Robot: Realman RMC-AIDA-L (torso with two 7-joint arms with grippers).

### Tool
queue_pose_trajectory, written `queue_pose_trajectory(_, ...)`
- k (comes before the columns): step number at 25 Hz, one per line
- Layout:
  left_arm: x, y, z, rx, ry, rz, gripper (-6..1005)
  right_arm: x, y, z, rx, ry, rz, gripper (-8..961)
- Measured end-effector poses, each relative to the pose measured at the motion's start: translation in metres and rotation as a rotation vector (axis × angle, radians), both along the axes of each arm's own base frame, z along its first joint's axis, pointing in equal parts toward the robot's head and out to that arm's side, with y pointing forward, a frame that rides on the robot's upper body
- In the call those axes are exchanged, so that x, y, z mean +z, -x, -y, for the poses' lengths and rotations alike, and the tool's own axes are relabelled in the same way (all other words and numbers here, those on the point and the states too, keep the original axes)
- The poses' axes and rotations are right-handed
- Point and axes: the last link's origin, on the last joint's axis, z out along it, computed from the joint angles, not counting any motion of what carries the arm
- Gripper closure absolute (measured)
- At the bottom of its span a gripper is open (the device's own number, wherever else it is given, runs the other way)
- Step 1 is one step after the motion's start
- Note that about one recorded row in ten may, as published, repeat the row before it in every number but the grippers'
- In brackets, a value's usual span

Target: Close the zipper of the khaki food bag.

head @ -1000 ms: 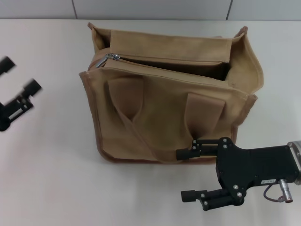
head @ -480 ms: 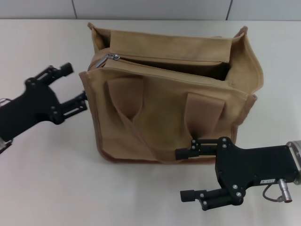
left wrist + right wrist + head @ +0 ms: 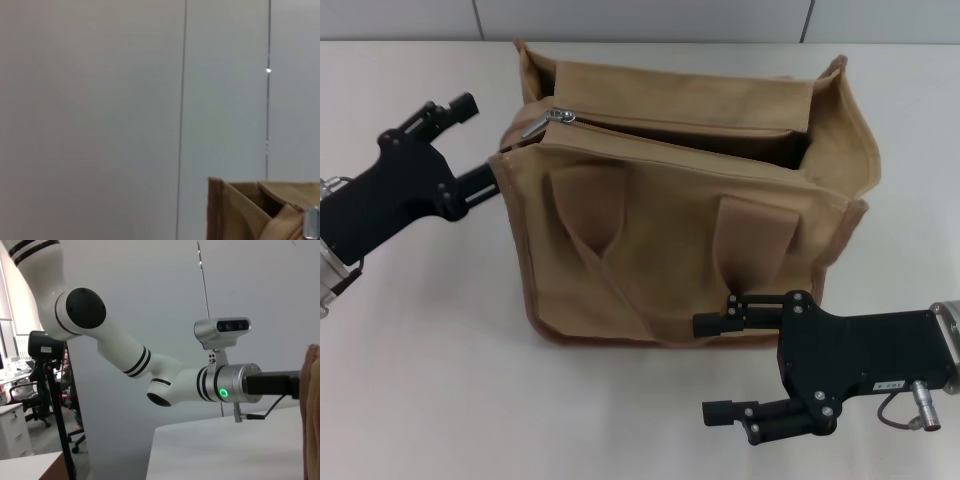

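The khaki food bag (image 3: 670,215) stands on the white table, its two wide handles lying over the near side. The zipper (image 3: 650,128) along its top is open, with the silver pull tab (image 3: 558,118) at the bag's left end. My left gripper (image 3: 475,143) is open beside that left end, below the pull tab, with its nearer finger against the bag's side. The bag's corner (image 3: 240,210) and a silver bit (image 3: 311,222) show in the left wrist view. My right gripper (image 3: 710,368) is open and empty at the bag's near lower edge.
The white table (image 3: 430,380) stretches around the bag, with a grey wall along the far edge. The right wrist view shows my left arm (image 3: 165,382) reaching to the bag's edge (image 3: 312,415), and office furniture beyond the table.
My left gripper has moved in from the far left to the bag's left end. The bag's left top corner has shifted slightly. The right arm has not moved.
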Motion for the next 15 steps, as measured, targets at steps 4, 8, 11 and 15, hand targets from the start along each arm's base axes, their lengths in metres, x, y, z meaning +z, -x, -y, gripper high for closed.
queue_pose_trajectory(4,0.0009,-0.0003,0.0009,0.003,-0.020,0.020,280,0.0005,0.0006,-0.0008,-0.003,-0.006,-0.006,190)
queue_pose_trajectory(8,-0.0011,-0.0007,0.0023,0.004,-0.013,0.030,289,0.0001,0.0002,-0.0017,-0.006,-0.011,-0.002,190)
queue_pose_trajectory(11,-0.0016,-0.0023,0.0043,-0.004,-0.011,0.048,296,-0.0002,0.0002,-0.0027,-0.007,-0.015,0.002,190)
queue_pose_trajectory(15,0.0004,-0.0051,0.0088,-0.017,-0.023,0.098,305,-0.0002,0.0003,-0.0029,-0.007,-0.015,0.002,191)
